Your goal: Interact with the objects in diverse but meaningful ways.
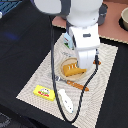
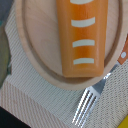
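Note:
An orange rectangular block (image 2: 84, 35) with white curved stripes lies on the tan plate (image 2: 35, 55). A fork (image 2: 90, 102) with an orange handle (image 2: 122, 57) rests on the mat beside the plate. In the exterior view my gripper (image 1: 80, 67) hangs just over the plate (image 1: 66, 71) and the block (image 1: 75, 71); its fingers are hidden by the hand. No fingers show in the wrist view. A yellow packet with red marks (image 1: 44, 92) and a white elongated piece (image 1: 65, 100) lie on the near part of the mat. Orange-handled cutlery (image 1: 75, 85) lies in front of the plate.
Everything sits on a beige woven placemat (image 1: 35, 82) on a black table. A pale object (image 1: 67, 42) shows partly behind the arm. A bowl-like vessel (image 1: 123, 17) stands at the exterior view's far right. A black cable (image 1: 54, 60) loops down from the arm.

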